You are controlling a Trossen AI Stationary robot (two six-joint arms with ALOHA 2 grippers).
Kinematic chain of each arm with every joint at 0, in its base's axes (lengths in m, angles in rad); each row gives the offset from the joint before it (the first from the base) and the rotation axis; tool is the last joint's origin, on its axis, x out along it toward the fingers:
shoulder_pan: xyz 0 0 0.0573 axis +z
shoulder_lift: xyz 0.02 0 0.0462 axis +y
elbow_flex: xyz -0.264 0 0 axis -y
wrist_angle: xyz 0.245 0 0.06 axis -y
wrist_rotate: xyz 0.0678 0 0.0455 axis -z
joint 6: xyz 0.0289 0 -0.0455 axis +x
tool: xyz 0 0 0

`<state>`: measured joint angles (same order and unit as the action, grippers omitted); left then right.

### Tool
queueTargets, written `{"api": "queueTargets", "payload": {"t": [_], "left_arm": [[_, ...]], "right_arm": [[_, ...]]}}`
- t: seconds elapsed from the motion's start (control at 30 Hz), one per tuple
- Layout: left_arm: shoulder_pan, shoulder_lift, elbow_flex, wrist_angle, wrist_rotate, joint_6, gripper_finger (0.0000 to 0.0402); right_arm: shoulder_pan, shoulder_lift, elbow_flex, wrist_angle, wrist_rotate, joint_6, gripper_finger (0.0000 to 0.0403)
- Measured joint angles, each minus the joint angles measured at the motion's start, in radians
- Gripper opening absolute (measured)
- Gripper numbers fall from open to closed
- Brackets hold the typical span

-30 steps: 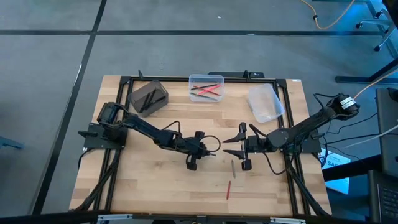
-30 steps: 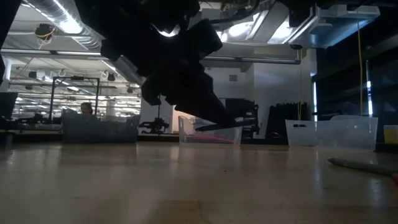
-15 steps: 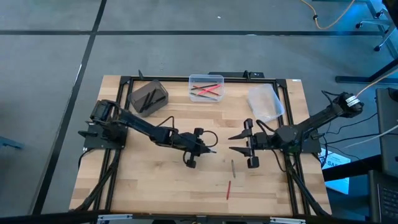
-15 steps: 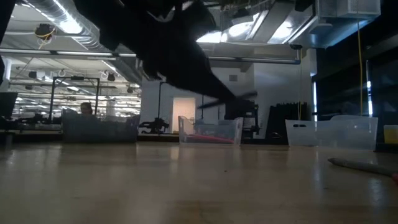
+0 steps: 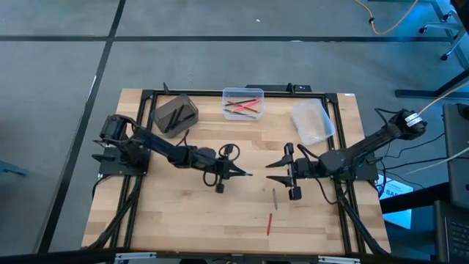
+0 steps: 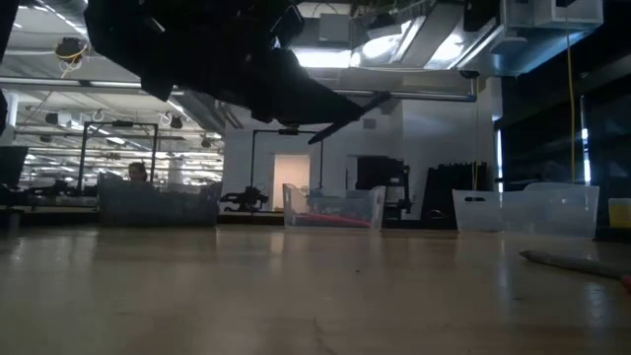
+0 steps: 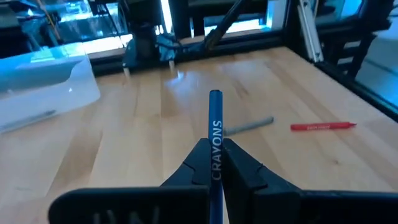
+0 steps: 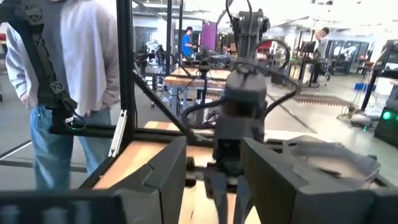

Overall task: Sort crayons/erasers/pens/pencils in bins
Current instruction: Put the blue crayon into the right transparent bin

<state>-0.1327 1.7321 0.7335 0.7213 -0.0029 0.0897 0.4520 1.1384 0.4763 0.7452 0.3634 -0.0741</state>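
CRAYONS, it reads, white letters running up the dark blue crayon (image 7: 215,134) pinched between the jaws of the left gripper (image 7: 215,163) — that is the only legible writing in play. Seen from above, the left gripper (image 5: 233,171) sits over the middle of the table (image 5: 183,220), its jaws clamped on that crayon, whose tip pokes out toward the right arm.

The right gripper (image 5: 282,171) faces it from just across the centre, jaws part open and holding nothing.

Between and in front of them, a grey stick (image 5: 275,197) and a red crayon (image 5: 269,224) lie loose on the bare wood, near each other but apart, with open board all round them and a wide clear stretch toward the front edge. Along the back edge stand the dark grey bin (image 5: 176,114), the clear bin (image 5: 243,104) with red and dark sticks inside, and the whitish bin (image 5: 312,121), tilted askew.

Compared with a second ago, the left arm has lifted, and the right gripper has shifted only slightly.
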Motion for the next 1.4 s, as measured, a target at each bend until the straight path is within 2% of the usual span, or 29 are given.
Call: {"api": "queueTargets", "payload": {"t": [0.23, 0.53, 0.73, 0.9, 1.0, 1.23, 1.4], "left_arm": [[0.04, 0.0, -0.013, 0.122, 0.036, 0.001, 0.0007], [0.154, 0.0, -0.012, 0.379, 0.21, -0.011, 0.0004], [0.195, 0.013, 0.01, 0.433, 0.233, -0.01, 0.0006], [0.198, 0.087, 0.074, 0.426, 0.264, -0.011, 0.0005], [0.198, 0.111, 0.09, 0.42, 0.268, -0.016, 0.0008], [0.198, 0.101, 0.092, 0.469, 0.312, -0.041, 0.0004], [0.198, 0.101, 0.092, 0.499, 0.331, -0.061, 0.0008]], "right_arm": [[-0.008, 0.026, 0.0, 0.002, 0.001, 0.026, 0.0158], [-0.011, 0.009, 0.0, 0.03, 0.017, -0.03, 0.0158], [-0.077, 0.016, 0.0, 0.032, 0.03, 0.018, 0.0159], [-0.146, 0.034, 0.0, 0.03, -0.049, 0.074, 0.0159], [-0.161, 0.038, 0.0, 0.03, -0.051, 0.07, 0.0159], [-0.159, 0.036, 0.0, 0.03, 0.028, 0.015, 0.0159], [-0.159, 0.036, 0.0, 0.029, 0.027, 0.018, 0.016]]}}
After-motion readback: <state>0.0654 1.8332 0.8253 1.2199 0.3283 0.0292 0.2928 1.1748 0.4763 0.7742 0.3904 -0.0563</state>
